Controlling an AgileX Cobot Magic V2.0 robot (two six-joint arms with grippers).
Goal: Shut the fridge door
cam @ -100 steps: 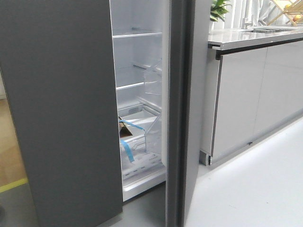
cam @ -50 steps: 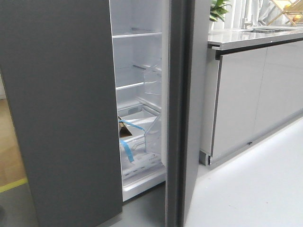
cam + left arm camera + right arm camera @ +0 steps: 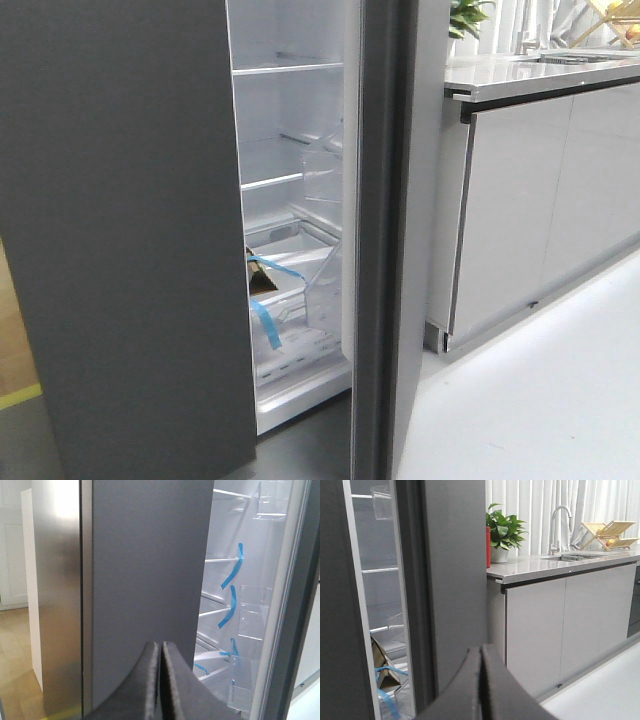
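Note:
The fridge door stands open, seen almost edge-on in the front view, with clear door bins on its white inner side. It also shows in the left wrist view and in the right wrist view. My left gripper is shut and empty, in front of the matching second dark grey panel. My right gripper is shut and empty, in front of the open door's outer face. Neither gripper shows in the front view.
The second dark panel fills the left. Inside the fridge are shelves, blue tape strips and a cardboard piece. Glossy light grey cabinets with a countertop, plant and tap stand to the right. Pale floor lies below.
The front view has shifted slightly: the cabinets sit a little further right, the fridge's inside a little further left, and both look a little larger. The door's opening looks the same.

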